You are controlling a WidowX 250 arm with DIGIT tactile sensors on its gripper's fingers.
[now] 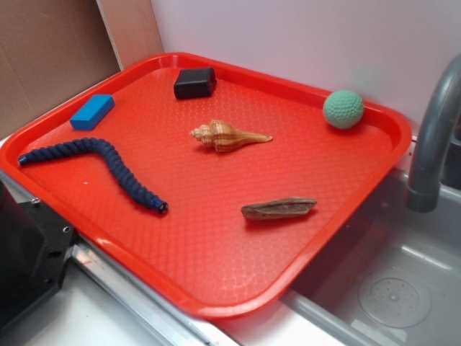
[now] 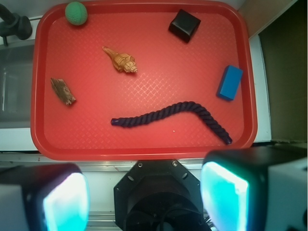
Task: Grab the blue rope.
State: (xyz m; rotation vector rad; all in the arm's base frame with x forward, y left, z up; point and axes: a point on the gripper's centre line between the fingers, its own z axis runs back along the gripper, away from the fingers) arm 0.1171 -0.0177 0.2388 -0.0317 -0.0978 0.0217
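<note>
White wall behind, cardboard off to one side, and a grey sink with a faucet right next to the setup. From the wrist view the two fingers sit wide apart with nothing between them, hanging over the near edge outside the red tray, so the gripper is empty and well above everything.

Closest to them is the blue rope, lying flat on the tray floor near the front rim. It's bent in a lazy curve, one dark capped end toward the middle of the tray, the other near the rim on the side of the small light-blue block. Rope and block are near each other but not touching.

Further out there's a spiral seashell about mid-tray, a brownish bit of wood on the sink side, a black box near the far rim, and a green knitted ball in the far corner by the faucet.
</note>
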